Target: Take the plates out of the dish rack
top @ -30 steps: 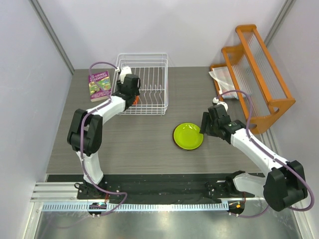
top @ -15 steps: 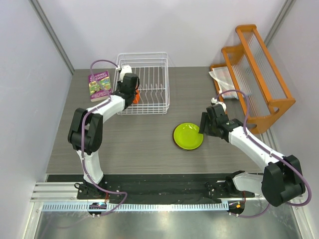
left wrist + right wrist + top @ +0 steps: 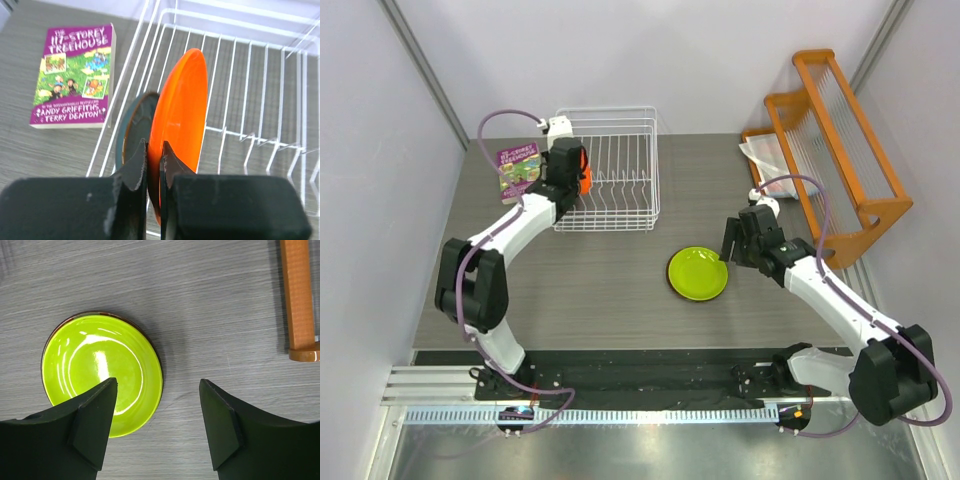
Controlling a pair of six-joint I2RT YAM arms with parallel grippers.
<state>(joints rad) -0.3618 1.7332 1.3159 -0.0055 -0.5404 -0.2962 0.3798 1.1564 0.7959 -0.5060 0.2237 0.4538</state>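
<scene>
The white wire dish rack stands at the back left, and it also shows in the left wrist view. My left gripper is shut on the rim of the orange plate and holds it upright over the rack's left end. The dark teal-grey plate stands in the rack just behind it. The lime green plate lies flat on the table; a dark red rim shows under its edge. My right gripper is open and empty above the plate's right edge.
A purple book lies left of the rack. An orange wooden rack with clear slats stands at the right, with a clear sheet beside it.
My left gripper has risen and shifted left and back with the orange plate, lifting it out of the tines. My right gripper has edged slightly back from the green plate.
</scene>
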